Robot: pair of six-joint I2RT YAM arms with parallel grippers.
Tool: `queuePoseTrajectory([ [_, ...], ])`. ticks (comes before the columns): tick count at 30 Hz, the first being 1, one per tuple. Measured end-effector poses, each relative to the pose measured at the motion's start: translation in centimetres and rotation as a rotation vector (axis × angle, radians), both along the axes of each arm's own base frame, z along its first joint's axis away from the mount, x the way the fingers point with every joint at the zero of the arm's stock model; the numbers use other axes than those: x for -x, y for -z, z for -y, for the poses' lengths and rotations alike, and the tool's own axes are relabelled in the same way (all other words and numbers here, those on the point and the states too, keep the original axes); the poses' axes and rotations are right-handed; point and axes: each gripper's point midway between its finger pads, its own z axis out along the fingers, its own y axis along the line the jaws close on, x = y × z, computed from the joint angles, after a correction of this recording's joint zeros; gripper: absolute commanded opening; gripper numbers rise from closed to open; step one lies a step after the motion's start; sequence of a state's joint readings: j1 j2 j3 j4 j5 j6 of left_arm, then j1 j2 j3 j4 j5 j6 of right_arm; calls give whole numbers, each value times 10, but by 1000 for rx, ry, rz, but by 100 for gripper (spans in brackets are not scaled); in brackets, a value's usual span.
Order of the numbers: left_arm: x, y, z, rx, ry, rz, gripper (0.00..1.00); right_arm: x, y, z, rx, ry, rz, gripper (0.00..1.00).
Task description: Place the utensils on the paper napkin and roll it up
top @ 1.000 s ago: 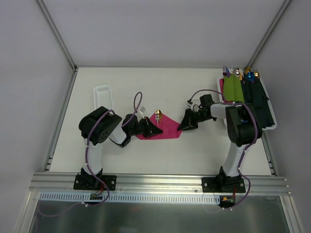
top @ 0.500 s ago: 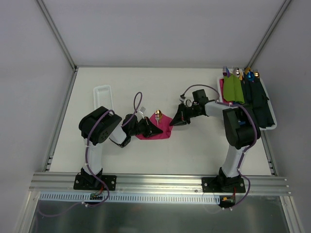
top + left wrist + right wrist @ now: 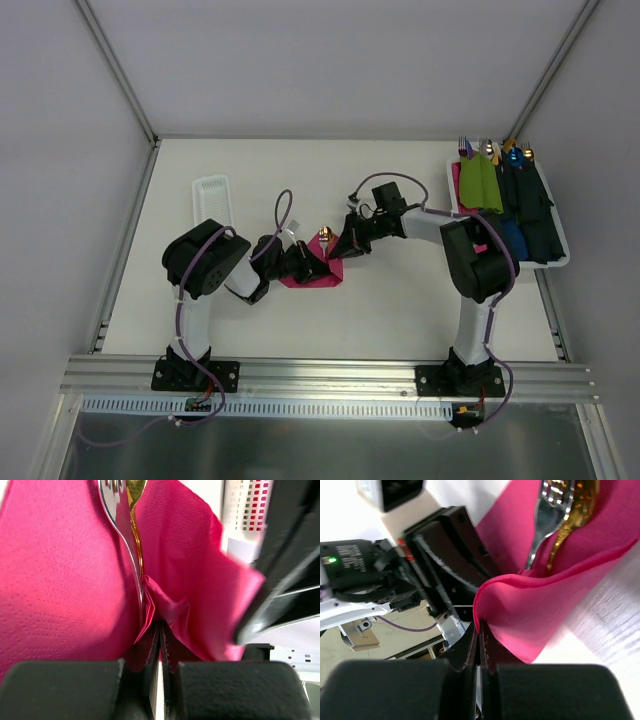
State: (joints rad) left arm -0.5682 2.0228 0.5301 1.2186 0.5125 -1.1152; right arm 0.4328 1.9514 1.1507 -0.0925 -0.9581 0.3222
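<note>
Leftward went your right jaws, closed on the 3 o'clock corner of the paper napkin (image 3: 325, 275), folding it toward the utensils (image 3: 323, 233), which lay 12-to-6 just at their 9 o'clock, mid-table (image 3: 400, 300). Your left jaws stayed clamped on the 6 o'clock corner.

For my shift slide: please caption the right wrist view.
Right gripper shut on the paper napkin edge, folded up over the silver and gold utensils.

Your arms (image 3: 190, 320) are white tubes with fat black joints, purple cables (image 3: 283, 205) looping off, and the left gripper (image 3: 160, 635) and right gripper (image 3: 478, 635) are matte black
</note>
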Motion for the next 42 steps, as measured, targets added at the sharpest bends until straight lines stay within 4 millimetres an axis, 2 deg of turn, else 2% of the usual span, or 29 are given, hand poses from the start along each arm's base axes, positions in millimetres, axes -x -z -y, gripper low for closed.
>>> queuePoseTrajectory([
  [6, 0, 0, 0, 0, 0, 0, 0, 8, 20, -7, 24, -14, -61, 0],
  [20, 1, 0, -1, -1, -1, 1, 0, 1, 2, -21, -43, -1, -45, 0],
  [42, 21, -8, -20, -48, -19, 4, 0, 2, 4, -23, -42, -4, -52, 0],
])
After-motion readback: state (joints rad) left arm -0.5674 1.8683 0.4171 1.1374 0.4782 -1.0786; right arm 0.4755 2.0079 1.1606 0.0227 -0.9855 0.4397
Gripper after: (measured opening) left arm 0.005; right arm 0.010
